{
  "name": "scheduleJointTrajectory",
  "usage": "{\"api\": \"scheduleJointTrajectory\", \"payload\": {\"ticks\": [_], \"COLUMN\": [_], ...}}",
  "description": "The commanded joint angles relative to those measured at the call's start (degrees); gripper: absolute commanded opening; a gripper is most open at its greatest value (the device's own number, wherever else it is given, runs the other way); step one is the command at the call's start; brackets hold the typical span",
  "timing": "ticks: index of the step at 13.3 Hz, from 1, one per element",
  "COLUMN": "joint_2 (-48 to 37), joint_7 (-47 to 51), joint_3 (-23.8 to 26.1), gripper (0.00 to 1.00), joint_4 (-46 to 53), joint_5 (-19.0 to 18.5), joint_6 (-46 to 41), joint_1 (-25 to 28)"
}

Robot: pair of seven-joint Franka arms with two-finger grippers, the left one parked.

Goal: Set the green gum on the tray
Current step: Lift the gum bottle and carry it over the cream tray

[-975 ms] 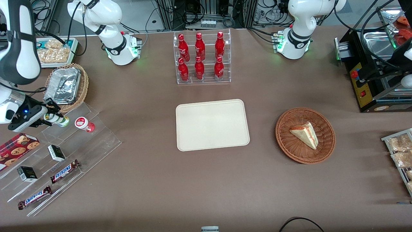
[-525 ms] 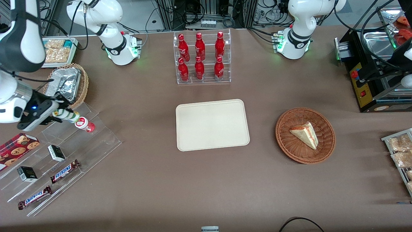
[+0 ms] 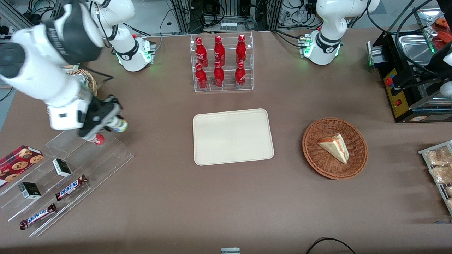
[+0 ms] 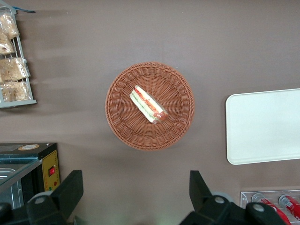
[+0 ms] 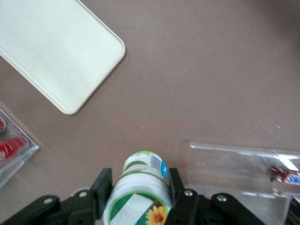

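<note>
My right gripper (image 3: 112, 121) is shut on the green gum (image 3: 118, 125), a small green-and-white canister, and holds it above the brown table beside the clear stepped stand, toward the working arm's end. In the right wrist view the green gum (image 5: 139, 187) sits between the two black fingers (image 5: 101, 190), gripped on its sides. The cream tray (image 3: 232, 136) lies flat in the middle of the table, well apart from the gripper; it also shows in the right wrist view (image 5: 56, 51) and the left wrist view (image 4: 265, 126).
A red-and-white canister (image 3: 97, 139) stands on the clear stepped stand (image 3: 67, 169) with snack bars and small boxes. A rack of red bottles (image 3: 220, 63) stands farther from the front camera than the tray. A wicker basket with a sandwich (image 3: 334, 148) lies toward the parked arm's end.
The gripper has lifted the green gum off the stepped stand and carried it toward the tray. The red-and-white canister stays on the stand.
</note>
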Motion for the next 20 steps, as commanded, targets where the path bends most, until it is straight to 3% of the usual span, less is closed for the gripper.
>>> {"api": "scheduleJointTrajectory", "payload": {"ticks": [1,6,9,17,20], "joint_2": [8.2,19.7,22.9,32.5,36.7], "joint_7": [5.7,18.3,29.4,59.6,64.7], "joint_3": [-0.6,-0.2,0.2,0.2,0.1], "gripper": [0.0,0.0,0.0,0.0,0.0], "joint_4": [9.1,19.3,19.5,19.5,19.5], "joint_5": [-0.1,0.8,2.7,2.7,2.5], "joint_6": [-2.1,-0.8,3.4,17.4,23.5], "joint_1": [4.0,12.2,14.6,24.2,26.7]}}
